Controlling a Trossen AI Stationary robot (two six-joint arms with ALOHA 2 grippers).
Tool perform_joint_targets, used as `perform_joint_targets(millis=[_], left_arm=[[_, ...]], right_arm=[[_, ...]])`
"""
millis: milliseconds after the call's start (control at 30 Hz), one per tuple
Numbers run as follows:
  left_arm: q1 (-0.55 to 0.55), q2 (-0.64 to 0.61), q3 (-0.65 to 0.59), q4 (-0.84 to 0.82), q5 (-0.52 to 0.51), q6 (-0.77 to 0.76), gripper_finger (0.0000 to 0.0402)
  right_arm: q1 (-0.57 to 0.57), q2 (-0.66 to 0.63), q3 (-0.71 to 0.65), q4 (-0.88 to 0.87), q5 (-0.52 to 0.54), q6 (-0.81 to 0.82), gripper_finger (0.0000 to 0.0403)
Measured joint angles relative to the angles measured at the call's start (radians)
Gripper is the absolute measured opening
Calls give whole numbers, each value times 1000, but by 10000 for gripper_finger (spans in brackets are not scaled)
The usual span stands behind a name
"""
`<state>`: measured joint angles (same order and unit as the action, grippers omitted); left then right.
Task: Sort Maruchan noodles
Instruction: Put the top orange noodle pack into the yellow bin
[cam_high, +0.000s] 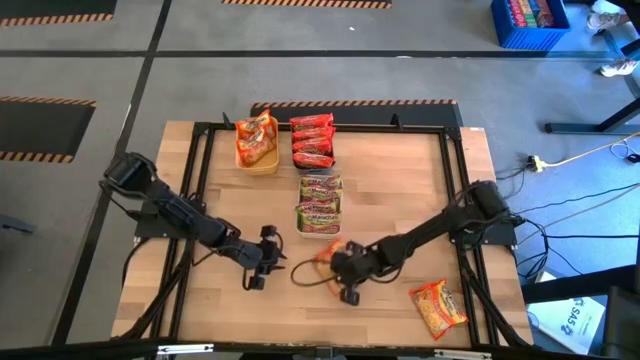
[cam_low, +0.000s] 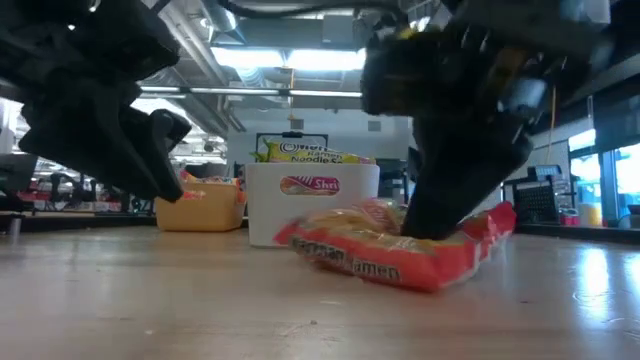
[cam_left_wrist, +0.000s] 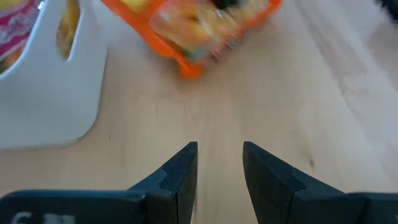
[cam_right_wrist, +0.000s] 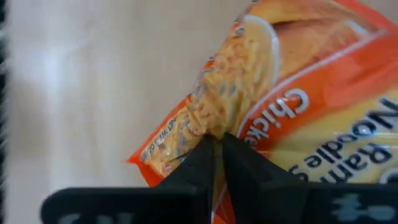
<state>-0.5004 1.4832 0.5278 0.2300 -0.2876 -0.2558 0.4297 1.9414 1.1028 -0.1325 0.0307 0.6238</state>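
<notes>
An orange-yellow Maruchan packet (cam_high: 323, 252) lies near the table's near middle, and my right gripper (cam_high: 341, 272) is shut on it. My left gripper (cam_high: 262, 262) hovers open just to its left, touching nothing; its wrist view shows that packet (cam_left_wrist: 199, 25) ahead of the fingers. A second orange packet (cam_high: 437, 305) lies flat toward the near right corner. More orange packets fill the yellow tray (cam_high: 256, 160), red packets (cam_high: 312, 140) are stacked beside it, and green-pink packets sit in the white tray (cam_high: 320, 232). My right gripper pinches a puckered ridge of the orange packet's wrapper (cam_right_wrist: 211, 121) between its two shut fingers, near one end of the packet. The fingers come from above, pointing down. In the low view the packet (cam_low: 390, 250) rests on the table under the gripper.
The three trays stand in the far middle of the table, the white tray (cam_left_wrist: 43, 93) closest to both grippers. A black frame (cam_high: 455, 180) runs round the table's edge. Bare wood lies to the left and right of the trays.
</notes>
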Motion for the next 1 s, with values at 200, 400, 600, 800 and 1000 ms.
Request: perform_joint_targets(millis=[200,400,600,800,1000], left_arm=[[0,16,1,37,-1,-5,121],[-4,16,1,136,9,0,121],[-4,16,1,141,10,-1,121],[-5,16,1,141,9,-31,121],[-9,16,1,126,9,-53,121]], right_arm=[[62,8,205,-303,29,-116,33],[180,-67,246,-555,335,2,33],[221,-62,133,-636,385,246,33],[202,-56,-18,-372,402,214,33],[133,-51,-52,-84,474,17,33]])
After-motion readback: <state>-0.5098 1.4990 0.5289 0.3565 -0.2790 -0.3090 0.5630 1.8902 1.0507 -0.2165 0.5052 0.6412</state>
